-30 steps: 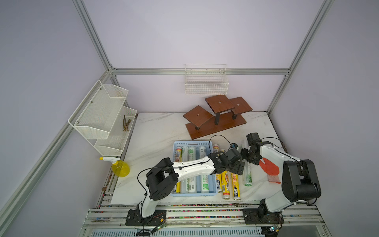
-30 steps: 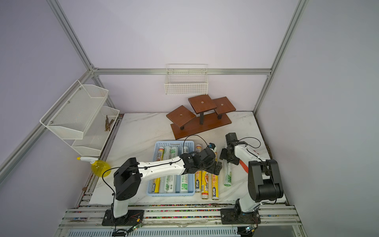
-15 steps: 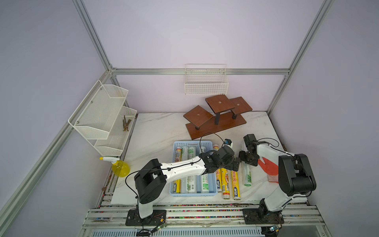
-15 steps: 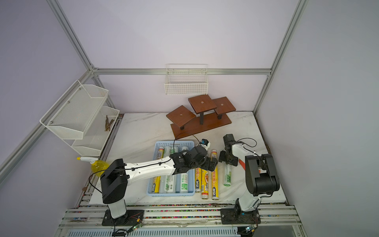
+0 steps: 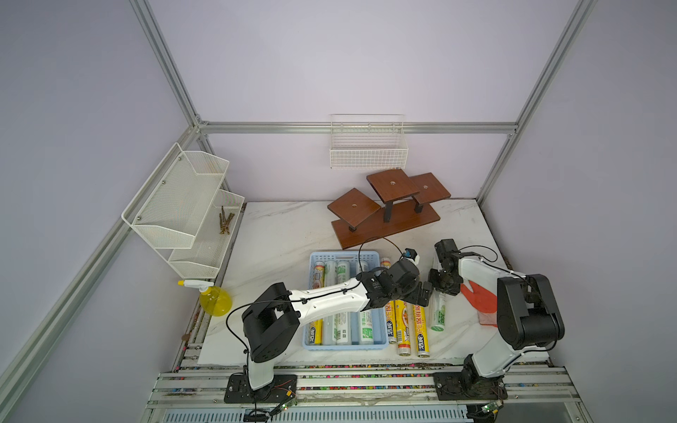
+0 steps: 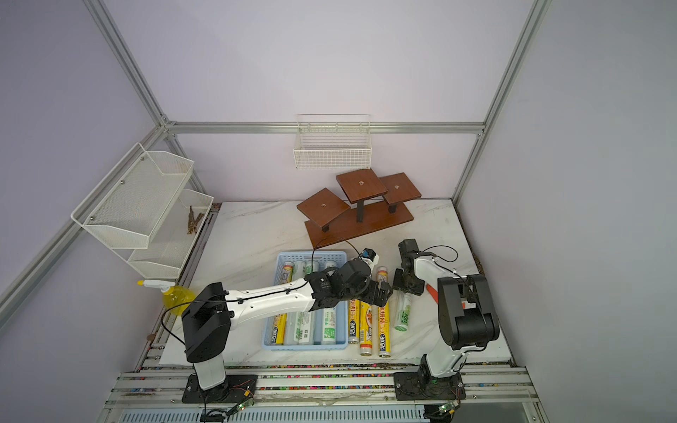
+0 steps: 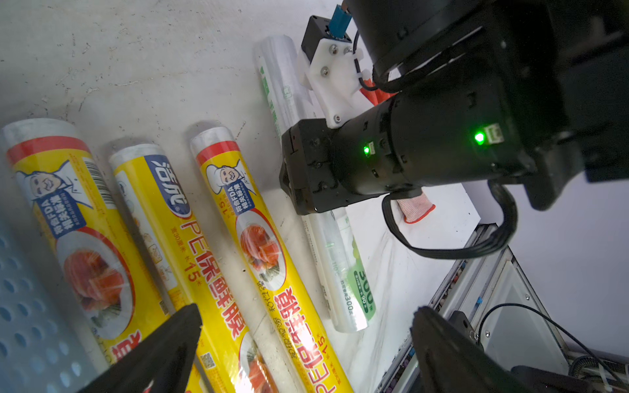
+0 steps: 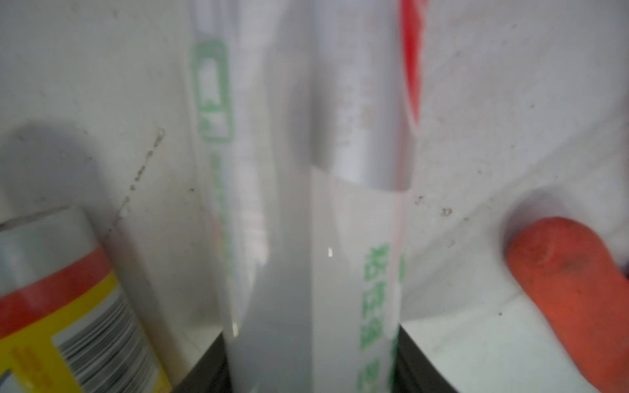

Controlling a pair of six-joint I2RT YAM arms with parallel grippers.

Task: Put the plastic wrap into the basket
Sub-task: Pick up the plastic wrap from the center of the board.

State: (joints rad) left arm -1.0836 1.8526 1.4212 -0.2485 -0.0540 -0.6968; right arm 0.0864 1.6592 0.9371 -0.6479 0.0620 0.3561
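Nearest, three yellow rolls [image 5: 403,324] of plastic wrap lay on the counter [image 5: 278,234] just beside the basket [image 5: 344,347], which held four more. Above them the left tool [image 5: 421,297] stood wide open, gripping nothing. Farther back, the right tool [image 8: 311,367], half open a second earlier, was still narrowing around the whitish roll [image 5: 437,315], its pads not yet gripping it.
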